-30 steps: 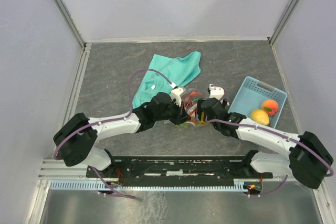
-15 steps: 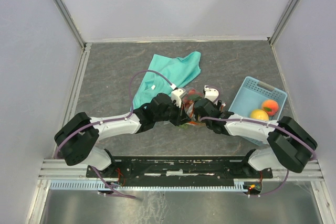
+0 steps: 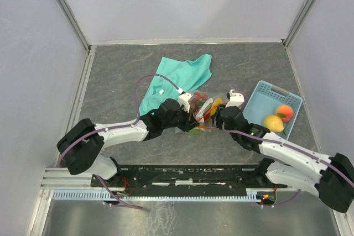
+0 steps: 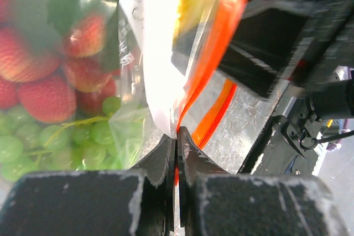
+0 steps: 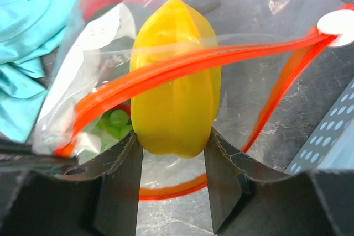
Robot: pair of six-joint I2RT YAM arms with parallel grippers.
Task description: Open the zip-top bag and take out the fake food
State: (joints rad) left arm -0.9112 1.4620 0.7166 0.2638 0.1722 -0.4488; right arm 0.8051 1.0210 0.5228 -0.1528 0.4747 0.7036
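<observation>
- Over in the middle of the dark grey table, the right gripper has risen a little. Half a second ago it was nose-first in the mouth of the clear crinkly zip-top bag with the orange-red zip strip.
- It didn't come away empty: its jaws are clamped on a yellow ridged plastic fruit, one on either side of its lower end.
- One run of the strip and some film cross in front of that fruit in the right wrist view, so I'd guess it's at the mouth, not fully clear.
- The left gripper hasn't budged, jaws pinched tight on the bag rim right at the strip.
- Red plastic strawberries and green plastic grapes are in the bag.
- An orange-pink peach and a yellow lemon sit in the light blue plastic basket, so I'd call it partway done.
- Writing: nothing readable. The white tag on the teal cloth is too small, and the dark marks on the bag are blurred.
</observation>
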